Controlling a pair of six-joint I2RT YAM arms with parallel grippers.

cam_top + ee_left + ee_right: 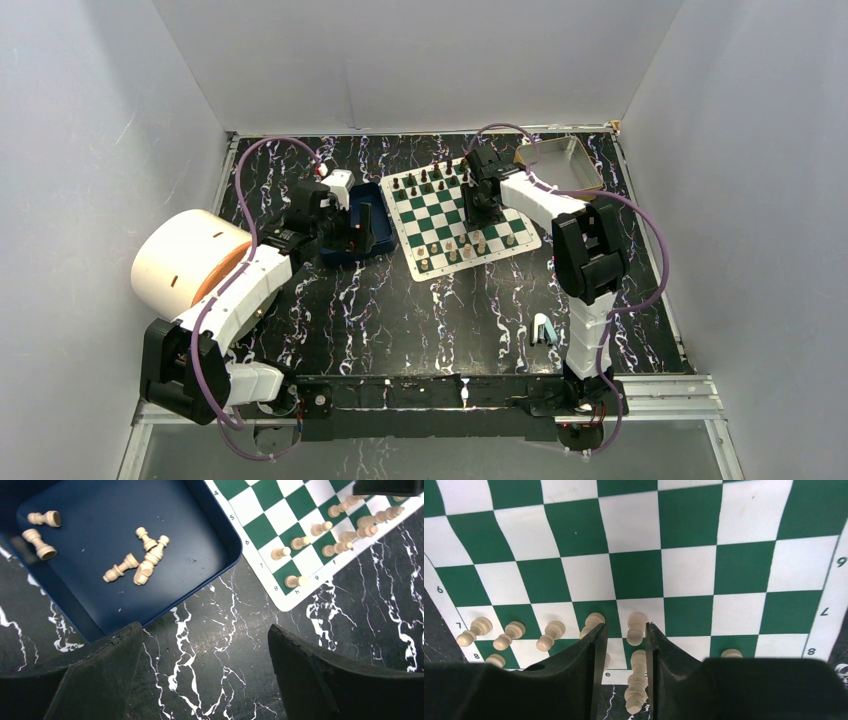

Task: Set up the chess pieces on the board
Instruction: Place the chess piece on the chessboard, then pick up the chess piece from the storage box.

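Cream piece [636, 687] inside right hand [623, 630]

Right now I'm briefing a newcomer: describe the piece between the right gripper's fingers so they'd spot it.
Start at the green-and-white board, then its near edge, lined with cream pieces. The piece stands in the second row from the edge between the right gripper's parted fingers, a round-headed pawn shorter than the piece just outward.
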